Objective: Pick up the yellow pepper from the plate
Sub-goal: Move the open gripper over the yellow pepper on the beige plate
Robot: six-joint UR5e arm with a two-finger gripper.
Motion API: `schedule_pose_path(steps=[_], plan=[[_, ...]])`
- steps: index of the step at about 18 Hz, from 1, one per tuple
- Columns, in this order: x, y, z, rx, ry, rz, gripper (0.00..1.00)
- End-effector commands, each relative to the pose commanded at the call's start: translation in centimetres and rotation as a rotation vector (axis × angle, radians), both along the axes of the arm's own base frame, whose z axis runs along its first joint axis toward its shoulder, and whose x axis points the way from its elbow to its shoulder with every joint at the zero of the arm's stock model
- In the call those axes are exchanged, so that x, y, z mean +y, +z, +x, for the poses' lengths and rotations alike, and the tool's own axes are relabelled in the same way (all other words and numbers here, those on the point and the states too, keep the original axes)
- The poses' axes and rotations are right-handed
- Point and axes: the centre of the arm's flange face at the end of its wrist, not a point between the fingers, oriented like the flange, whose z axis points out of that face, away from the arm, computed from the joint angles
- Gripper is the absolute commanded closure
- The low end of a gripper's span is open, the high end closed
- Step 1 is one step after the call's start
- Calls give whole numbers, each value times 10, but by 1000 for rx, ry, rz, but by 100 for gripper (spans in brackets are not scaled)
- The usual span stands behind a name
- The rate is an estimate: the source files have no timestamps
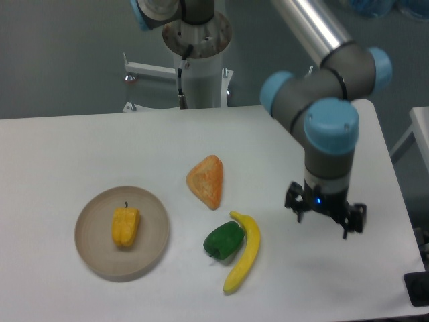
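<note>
Yellow pepper [125, 226] on plate [91, 255], prob. far from gripper [324, 219].

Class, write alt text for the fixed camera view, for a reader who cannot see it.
A yellow pepper lies on a round tan plate at the left of a white table, while the robot's gripper hangs far to the right. Between them lie an orange wedge, a green pepper and a banana.

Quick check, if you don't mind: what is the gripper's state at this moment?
Gripper: fingers apart, open, holding nothing; it hangs over bare table, far right of the yellow pepper.
</note>
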Motion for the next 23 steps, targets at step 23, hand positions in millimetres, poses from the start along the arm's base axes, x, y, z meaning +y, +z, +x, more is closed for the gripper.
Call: schedule_pose_path(steps=[23], plan=[[68, -90, 302, -316, 233, 29, 0]])
